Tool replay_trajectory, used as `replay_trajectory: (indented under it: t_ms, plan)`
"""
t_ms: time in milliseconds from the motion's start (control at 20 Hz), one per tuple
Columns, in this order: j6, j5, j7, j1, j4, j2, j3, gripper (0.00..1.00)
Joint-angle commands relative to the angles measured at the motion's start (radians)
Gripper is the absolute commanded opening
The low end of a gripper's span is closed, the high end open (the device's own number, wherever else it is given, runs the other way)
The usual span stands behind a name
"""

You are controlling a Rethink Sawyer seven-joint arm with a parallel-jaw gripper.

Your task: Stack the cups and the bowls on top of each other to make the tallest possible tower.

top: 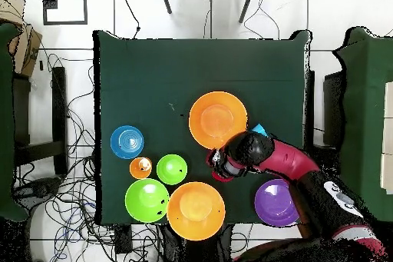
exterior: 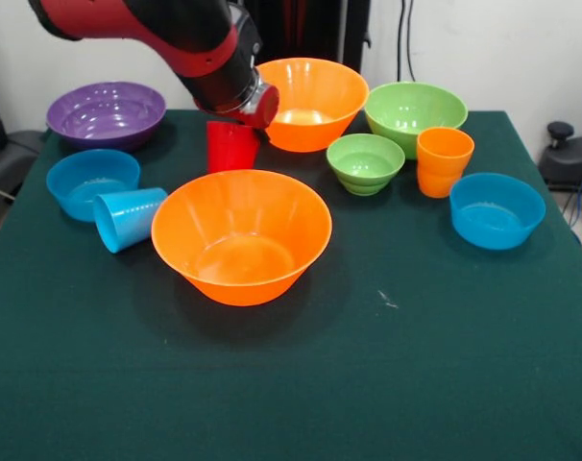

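Front view: near orange bowl (exterior: 241,235) is empty, mid-table. Light blue cup (exterior: 128,219) lies tipped just left of it, against an empty small blue bowl (exterior: 91,182). Red cup (exterior: 231,146) stands behind the near orange bowl, under the gripper (exterior: 254,108); grip state can't be told. Orange cup (exterior: 444,161) stands off to its right.

Overhead view: arm (top: 270,155) covers the red cup beside the same orange bowl (top: 218,119); no tower built, purple bowl (top: 275,203) empty.

My arm crowds the glossy near orange bowl (exterior: 241,235) from 12 o'clock; green cloth (exterior: 435,365) at 6 lies open.
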Motion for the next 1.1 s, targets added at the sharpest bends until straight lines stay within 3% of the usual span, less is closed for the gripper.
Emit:
replay_trajectory:
  t_ms: [50, 250, 850, 1100]
  plan:
    - [0.04, 0.066, 0.022, 0.039, -0.113, 0.042, 0.076, 0.0]
    - [-0.018, 0.07, 0.045, 0.056, -0.079, 0.032, 0.063, 0.0]
    - [-0.013, 0.136, 0.082, 0.076, 0.206, -0.273, 0.049, 0.0]
    - [0.001, 0.135, 0.052, 0.074, 0.229, -0.316, 0.029, 0.0]
